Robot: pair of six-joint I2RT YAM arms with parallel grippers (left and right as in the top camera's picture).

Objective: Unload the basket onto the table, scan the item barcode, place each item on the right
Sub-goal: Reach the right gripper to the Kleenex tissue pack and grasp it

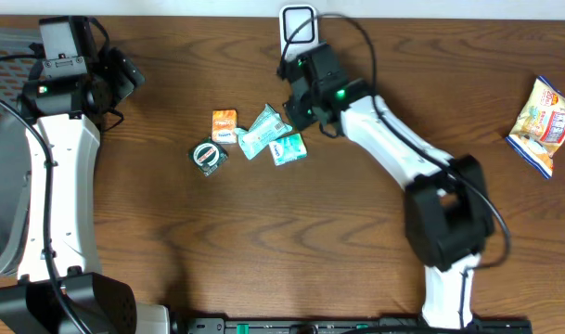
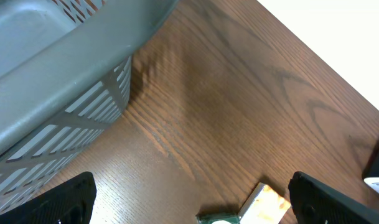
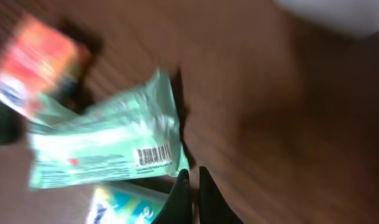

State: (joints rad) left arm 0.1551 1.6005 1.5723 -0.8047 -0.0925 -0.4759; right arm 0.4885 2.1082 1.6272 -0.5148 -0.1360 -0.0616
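My right hand (image 3: 190, 188) is shut and empty above the table near the green sachet (image 3: 102, 152), a light, floppy, slippery film, so I'd nip its sealed edge, clear of the barcode (image 3: 153, 154)

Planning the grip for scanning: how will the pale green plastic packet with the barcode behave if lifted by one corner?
The pale green plastic packet looks thin and crinkled, so it will probably flop rather than stay flat. Its flatness suggests it is light. Bending could distort the printed barcode.
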